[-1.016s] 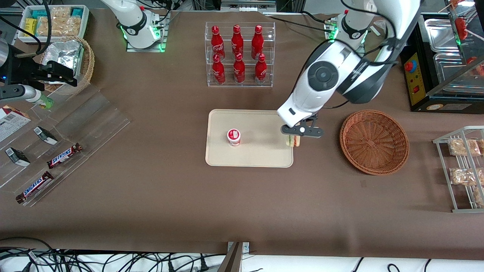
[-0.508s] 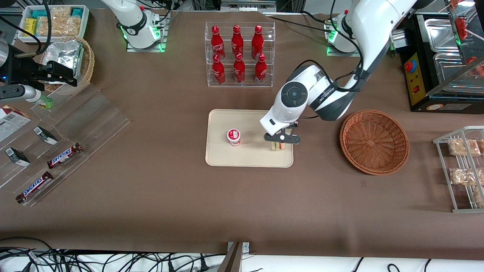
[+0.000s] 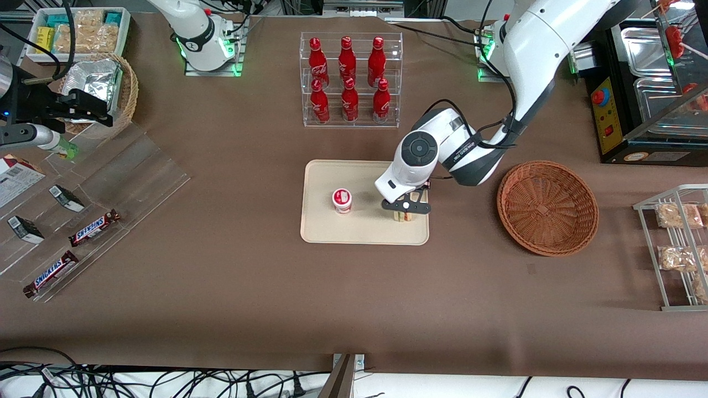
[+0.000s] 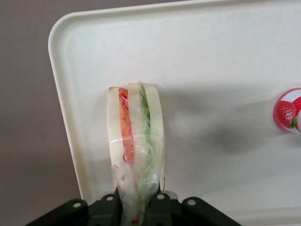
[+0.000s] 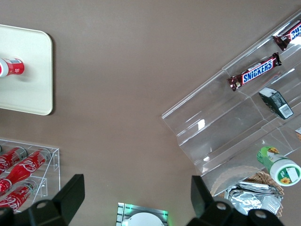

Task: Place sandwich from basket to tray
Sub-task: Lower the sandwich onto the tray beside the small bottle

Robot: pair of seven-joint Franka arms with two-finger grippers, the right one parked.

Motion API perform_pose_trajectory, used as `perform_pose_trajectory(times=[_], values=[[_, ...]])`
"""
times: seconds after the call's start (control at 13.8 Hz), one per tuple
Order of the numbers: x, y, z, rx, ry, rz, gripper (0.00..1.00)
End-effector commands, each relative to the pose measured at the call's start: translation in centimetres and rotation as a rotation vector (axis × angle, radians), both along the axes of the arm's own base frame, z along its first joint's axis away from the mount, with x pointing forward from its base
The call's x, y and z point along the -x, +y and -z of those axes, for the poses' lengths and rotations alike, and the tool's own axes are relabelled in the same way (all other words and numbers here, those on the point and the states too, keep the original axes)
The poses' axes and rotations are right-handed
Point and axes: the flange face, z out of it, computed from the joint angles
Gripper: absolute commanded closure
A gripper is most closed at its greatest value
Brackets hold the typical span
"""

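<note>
Gripper (image 3: 403, 214): found low over the tray, right of centre in the front frame, clamped on the wrapped sandwich.
Sandwich (image 4: 135, 141): held on edge between the fingers, over the tray close to one rim; contact with the tray surface could not be confirmed.
Tray (image 3: 321, 229): seen at centre frame, with a small red-lidded cup (image 3: 342, 200) standing apart from the sandwich.
Basket (image 3: 547, 207): noted empty, at right of frame.
Risk, tipping: an on-edge wedge was judged likely to topple on release.
Risk, rim: toppling toward the near rim could leave it part off the tray.
Risk, wrap: loose film was judged liable to cling to a finger on withdrawal.
</note>
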Motion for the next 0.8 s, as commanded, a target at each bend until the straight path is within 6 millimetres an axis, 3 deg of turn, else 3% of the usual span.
perform_pose_trajectory(times=[0.0, 0.07, 0.22, 0.44, 0.58, 0.73], values=[[-0.4, -0.5, 0.0, -0.008, -0.022, -0.002, 0.54], [-0.4, -0.5, 0.0, -0.009, -0.022, -0.01, 0.41], [-0.5, -0.5, -0.6, -0.014, -0.033, -0.051, 0.0], [-1.6, 0.5, -4.1, -0.023, -0.08, -0.128, 0.0], [-3.1, 2.2, -8.9, -0.042, -0.126, -0.198, 0.0], [-5.2, 5.2, -14.2, -0.073, -0.151, -0.292, 0.0]])
